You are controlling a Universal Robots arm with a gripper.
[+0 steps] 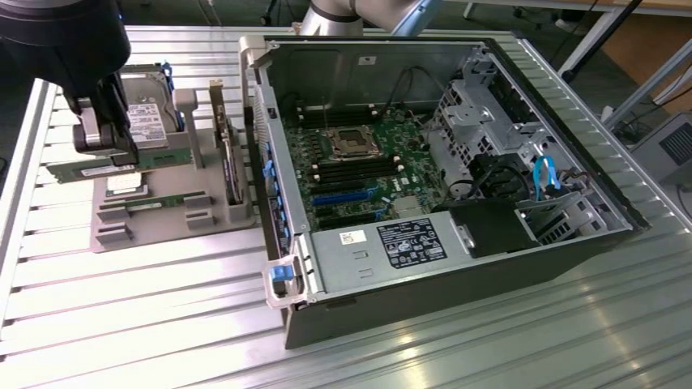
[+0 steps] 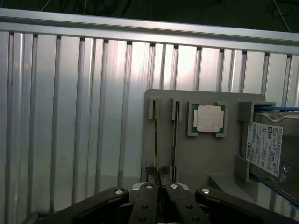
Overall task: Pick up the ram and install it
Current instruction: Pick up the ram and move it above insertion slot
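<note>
The ram (image 1: 87,172) is a thin green stick, seen edge-on in the wrist view (image 2: 157,140) over the grey holder (image 2: 201,158). My black gripper (image 1: 106,158) stands over the holder's end at the exterior view's left. Its fingers (image 2: 148,205) are shut on the stick's middle, with the gripper (image 2: 161,186) centred on it. I cannot tell whether the stick has left its slot. A second green stick (image 2: 175,135) stands in the slot beside it (image 1: 162,200). The open computer case (image 1: 605,194) lies at the exterior view's right, its black memory slots (image 1: 352,174) bare.
The holder (image 1: 151,231) also carries a square silver processor chip (image 2: 208,118), a hard drive (image 2: 266,147) and an upright expansion card (image 1: 229,162) close to the case wall. Everything rests on a ribbed aluminium table (image 1: 130,324), with open surface in front of the holder.
</note>
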